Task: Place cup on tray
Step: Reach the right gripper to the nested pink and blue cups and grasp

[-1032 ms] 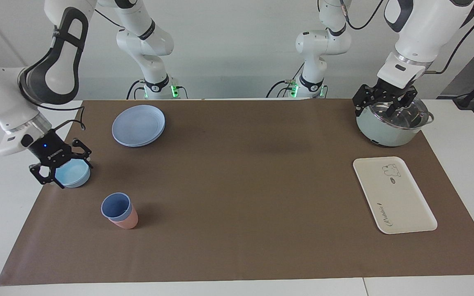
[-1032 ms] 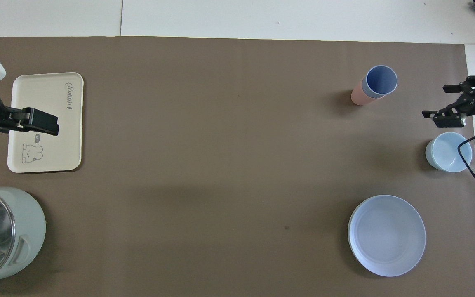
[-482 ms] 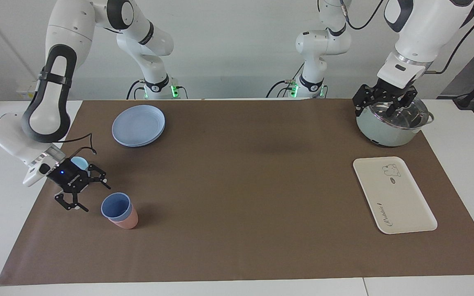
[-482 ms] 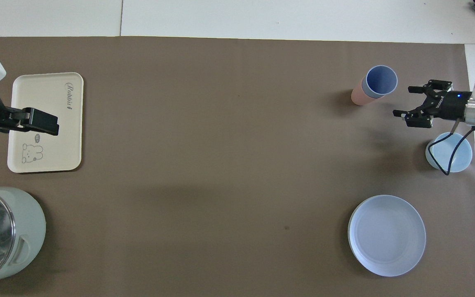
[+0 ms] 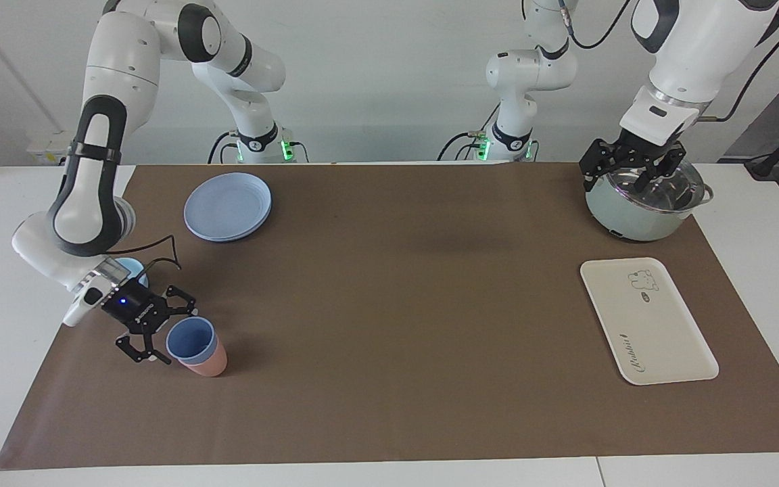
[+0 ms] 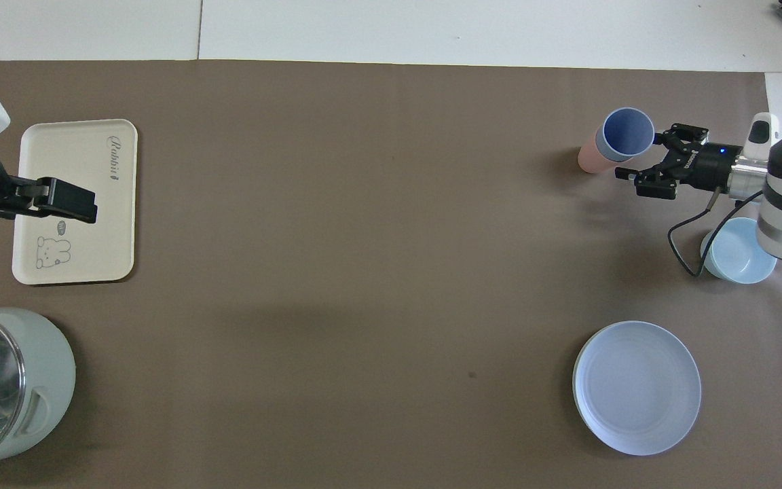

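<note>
The blue cup (image 5: 190,340) stands nested inside a salmon-pink tumbler (image 5: 208,366) toward the right arm's end of the table. It also shows in the overhead view (image 6: 627,134). My right gripper (image 5: 174,335) is open and low, right beside the cup's rim, its fingers spread at either side of the rim's edge; it also shows in the overhead view (image 6: 639,155). The cream tray (image 5: 653,331) with a bear drawing lies toward the left arm's end (image 6: 79,176). My left gripper (image 5: 629,169) is open and waits high over the table.
A pale green pot (image 5: 640,213) with a glass lid stands nearer to the robots than the tray. A round blue plate (image 5: 227,206) and a light-blue bowl (image 6: 737,255) lie nearer to the robots than the cup.
My right gripper has come down from over the light-blue bowl and moved toward the blue cup, now right beside its rim. The left arm has not moved.
</note>
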Available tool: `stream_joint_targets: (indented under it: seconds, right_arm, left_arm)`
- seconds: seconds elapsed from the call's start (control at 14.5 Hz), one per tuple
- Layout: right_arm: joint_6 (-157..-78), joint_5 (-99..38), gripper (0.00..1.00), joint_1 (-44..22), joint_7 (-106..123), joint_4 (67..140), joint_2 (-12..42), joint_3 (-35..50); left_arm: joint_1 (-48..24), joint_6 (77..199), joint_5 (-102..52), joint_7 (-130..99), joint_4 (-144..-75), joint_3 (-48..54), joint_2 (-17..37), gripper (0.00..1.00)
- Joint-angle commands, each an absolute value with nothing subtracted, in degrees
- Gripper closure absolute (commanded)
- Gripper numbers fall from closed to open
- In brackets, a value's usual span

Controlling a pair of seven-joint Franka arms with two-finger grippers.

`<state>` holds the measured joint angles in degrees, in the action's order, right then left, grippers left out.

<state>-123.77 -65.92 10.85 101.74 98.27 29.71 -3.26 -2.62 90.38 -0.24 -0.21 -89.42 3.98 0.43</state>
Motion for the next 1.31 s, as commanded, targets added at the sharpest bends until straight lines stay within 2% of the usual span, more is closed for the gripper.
stream_joint_targets:
  seconds: [0.0, 0.34, 0.76, 0.89, 0.96, 1.03, 1.1, 1.24]
  right_arm:
    - [-123.7, -68.7, 0.01, 11.2, 105.3, 97.4, 30.3, -2.8]
    - [-124.2, -77.2, 0.01, 9.7, 110.5, 97.7, 31.7, -2.8]
    - [-125.4, -78.0, 0.01, 8.5, 110.9, 99.1, 31.8, -2.8]
    - [-126.3, -78.0, 0.07, 8.4, 111.6, 99.4, 31.8, -2.8]
    - [-126.4, -78.0, 0.23, 8.3, 112.5, 99.4, 31.8, -2.8]
    - [-126.5, -78.0, 0.56, 8.3, 112.9, 99.4, 31.8, -2.8]
    - [-126.5, -78.0, 1.0, 8.3, 112.6, 99.3, 31.8, -2.8]
    - [-126.3, -77.8, 1.0, 7.7, 109.4, 99.0, 31.7, -2.8]
  left_arm:
    - [-2.3, 90.9, -0.9, 0.0, -91.0, 4.0, -0.8, 0.0]
    - [-2.2, 91.0, -0.9, 0.4, -91.0, 4.0, -0.8, 0.0]
    - [-2.3, 90.6, -0.8, 0.0, -91.7, 4.0, -1.2, 0.0]
    - [-2.2, 90.6, -0.8, 0.0, -91.7, 4.0, -1.2, 0.0]
    - [-2.3, 90.6, -0.8, 0.0, -91.8, 4.0, -1.2, 0.0]
    - [-2.2, 90.6, -0.8, 0.0, -91.7, 4.0, -1.2, 0.0]
    - [-2.2, 90.6, -0.8, 0.0, -91.7, 4.0, -1.2, 0.0]
    - [-2.2, 91.1, -0.8, -0.1, -91.8, 4.0, -1.2, 0.0]
